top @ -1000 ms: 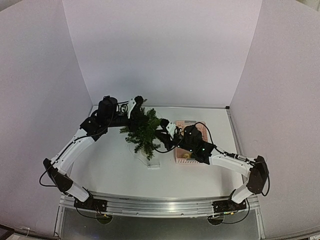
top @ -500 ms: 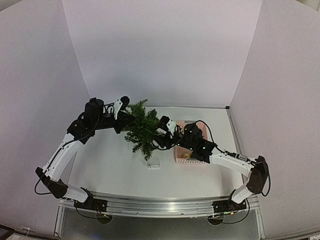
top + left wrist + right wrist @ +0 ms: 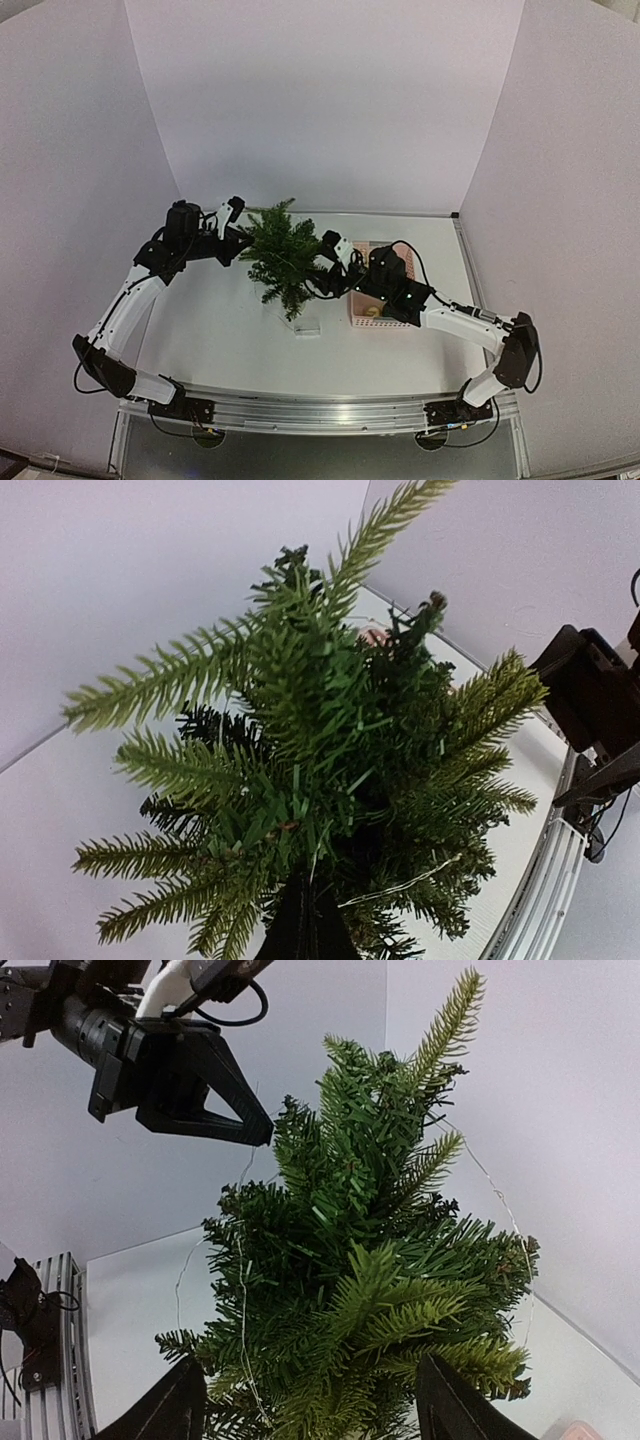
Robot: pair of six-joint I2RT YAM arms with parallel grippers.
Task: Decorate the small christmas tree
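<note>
The small christmas tree (image 3: 280, 255) stands on its pale base (image 3: 308, 327) about the middle of the tabletop (image 3: 220, 330), with an arm at either side; the left pincer (image 3: 238, 242) is up against the upper branches on the tree's left, and from the right wrist camera its fingers (image 3: 215, 1090) are drawn together to a point; a fine wire (image 3: 240, 1260) leads down from that point into the needles, so it looks nipped between them; more of the wire loops round the far side of the foliage. The right pincer (image 3: 325, 275) is at the tree's right flank, lower down; its two fingers stand wide apart with green sprigs showing between them and nothing gripped. A pink basket (image 3: 356, 305) sits just beside the tree on the right, partly under the right arm; what lies in it is too small to make out.
</note>
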